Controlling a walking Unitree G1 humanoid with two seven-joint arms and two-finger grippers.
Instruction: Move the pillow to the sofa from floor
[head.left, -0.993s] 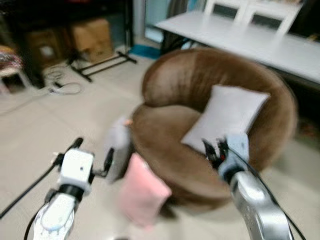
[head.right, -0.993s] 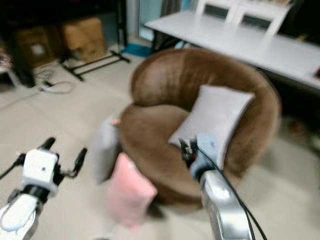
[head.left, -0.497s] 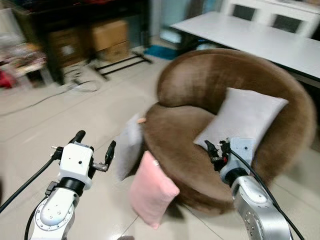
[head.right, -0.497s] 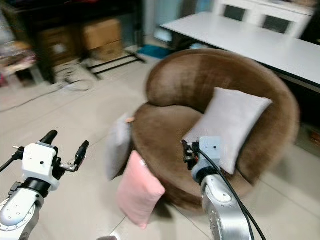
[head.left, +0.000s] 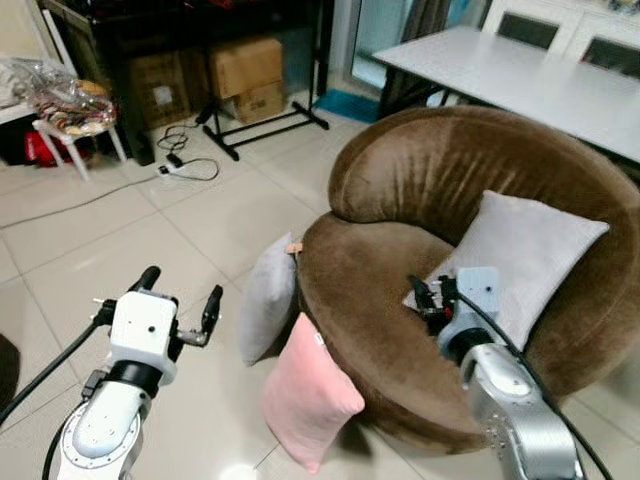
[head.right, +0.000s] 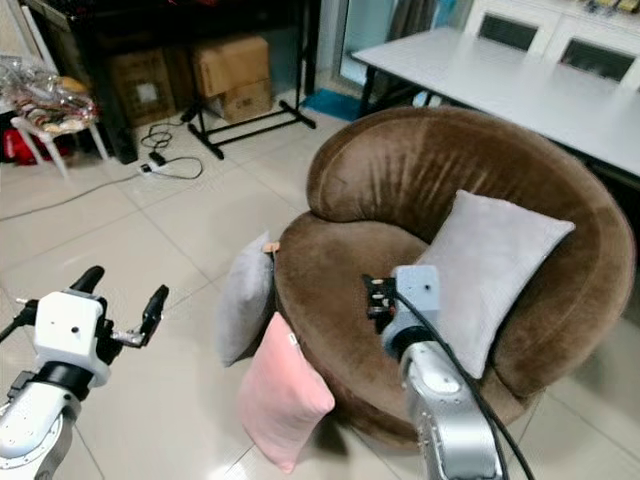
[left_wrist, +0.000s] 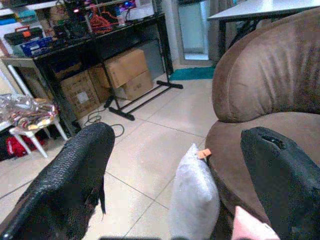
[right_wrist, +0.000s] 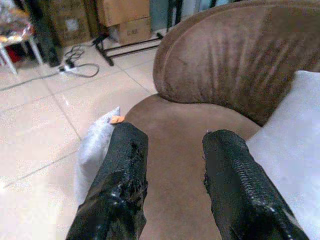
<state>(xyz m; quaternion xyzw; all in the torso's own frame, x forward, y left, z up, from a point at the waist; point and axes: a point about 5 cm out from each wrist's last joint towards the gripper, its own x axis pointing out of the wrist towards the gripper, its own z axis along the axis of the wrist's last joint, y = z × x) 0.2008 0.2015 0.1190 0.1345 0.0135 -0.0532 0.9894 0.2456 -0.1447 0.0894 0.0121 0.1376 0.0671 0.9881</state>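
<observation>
Pillows on the floor, two of them: your pink pillow (head.left: 308, 394) stands on edge on the tiles, leaning against the front of the brown sofa (head.left: 470, 200); the grey pillow (head.left: 268, 310) stands just beside it, also propped against the sofa's side, with a small orange tag at its top corner. Both lie between your two grippers, lower than either. A third, white pillow (head.left: 525, 262) already rests on the sofa seat, tilted against the backrest.

Left gripper (head.left: 180, 303): you have it raised over bare floor, fingers spread wide apart, nothing between them. The grey pillow sits just ahead of it and toward the sofa; in the left wrist view the grey pillow (left_wrist: 194, 197) shows between the two fingers (left_wrist: 75, 175), apart from both, with a corner of the pink one at the frame edge.

Right gripper (head.left: 428, 300): you hold it above the sofa seat, just in front of the white pillow's lower corner. Fingers (right_wrist: 122, 175) parted with a clear gap, holding nothing; brown seat cushion shows through the gap in the right wrist view.

Beyond the left gripper: tiled floor (head.left: 120, 240), a power strip with cable (head.left: 180, 165), a black stand base (head.left: 265, 125), cardboard boxes (head.left: 245, 75) under a dark shelf. Behind the sofa, a white table (head.left: 520, 75).
</observation>
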